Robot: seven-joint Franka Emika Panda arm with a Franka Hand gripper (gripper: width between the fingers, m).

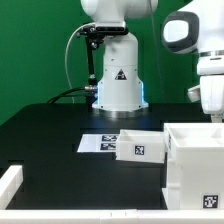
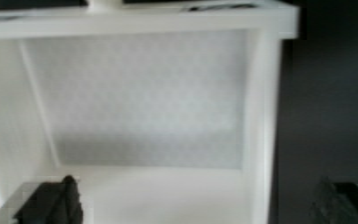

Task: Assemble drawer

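Note:
The large hollow white casing [image 1: 196, 166] stands at the exterior view's right, with a square tag low on its front. A smaller low tray box [image 1: 139, 146] with a tag stands against its left side. My gripper [image 1: 213, 108] hangs behind the casing's right part, partly cut off by the frame edge. In the wrist view I look into a separate white drawer box. My gripper [image 2: 202, 205] is open wide and holds nothing. One dark finger [image 2: 53, 201] is over the drawer box's inside, and the other [image 2: 354, 198] is outside its side wall [image 2: 274, 110].
The marker board [image 1: 100, 143] lies flat on the black table, partly behind the tray box. A long white bar [image 1: 9, 186] runs along the table's front left edge. The robot base [image 1: 118, 85] stands at the back centre, before a green backdrop.

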